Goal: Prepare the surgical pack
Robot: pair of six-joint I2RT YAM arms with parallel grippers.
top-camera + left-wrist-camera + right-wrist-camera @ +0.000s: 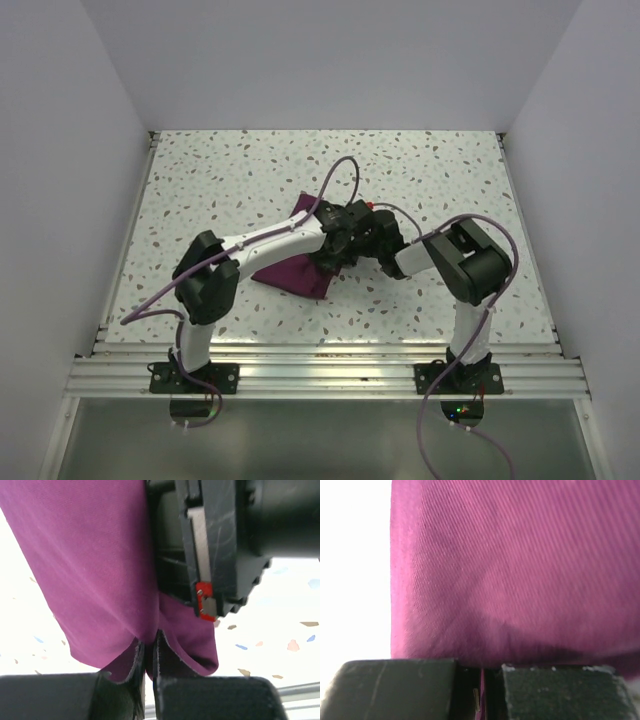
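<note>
The left claw (150, 656) is pressed together on a fold of the maroon cloth (298, 272), pinching its edge. The right claw (481, 680) also pinches the cloth, with a thin sliver showing between its fingers. Both meet near the middle of the speckled white bench (430, 170), and the cloth trails from them toward seven o'clock. Plain pale walls (330, 60) enclose the bench.

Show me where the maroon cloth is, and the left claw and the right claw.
maroon cloth (300, 272): top external view, on its broad near part.
left claw (149, 655): left wrist view, midway between its tips, which pinch a fold.
right claw (481, 672): right wrist view, the narrow gap between its tips, cloth inside.
</note>
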